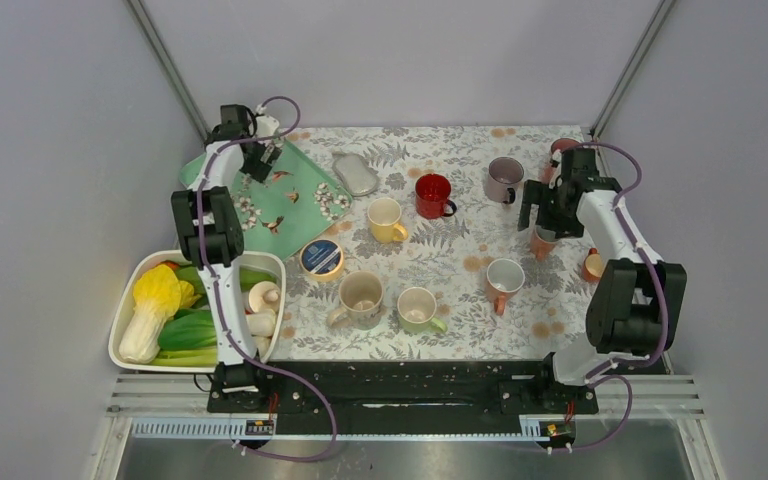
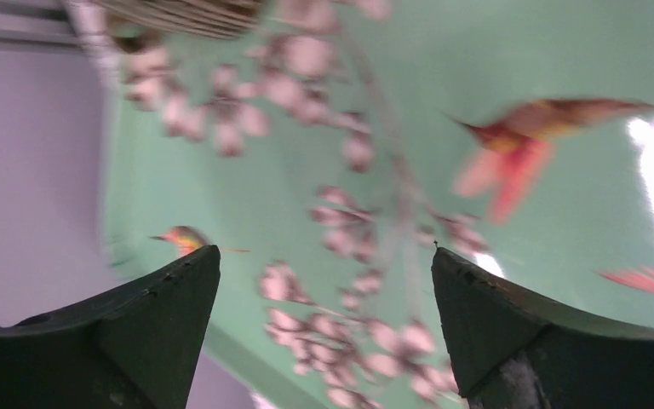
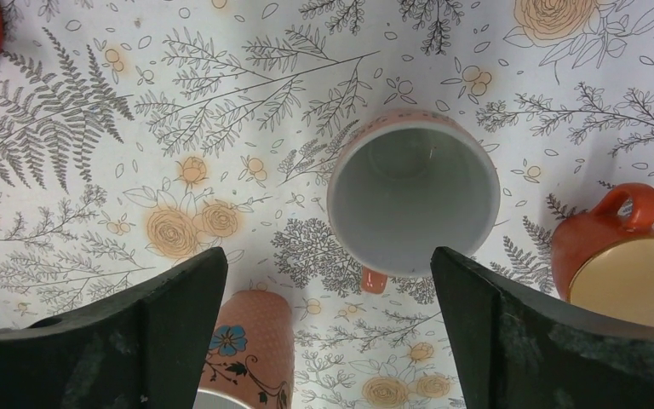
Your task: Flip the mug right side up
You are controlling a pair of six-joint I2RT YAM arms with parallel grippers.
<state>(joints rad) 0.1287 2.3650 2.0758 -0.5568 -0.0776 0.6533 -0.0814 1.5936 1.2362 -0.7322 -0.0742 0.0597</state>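
Only up close: blue-flowered pink mug (image 3: 251, 341) near right gripper (image 3: 325, 260).

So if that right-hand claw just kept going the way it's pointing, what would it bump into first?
Most likely the white-inside pink mug, which sits ahead between the fingers of the open right gripper. The pink flowered mug seems farther off on the tablecloth, though depth is hard to judge.

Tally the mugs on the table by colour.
Pink mugs: 2
Yellow mug: 1
Red mug: 1
Grey mug: 1
Beige mug: 1
Green mug: 1
Orange mug: 1
Partly hidden reddish mug, far right: 1
Total: 9 mugs
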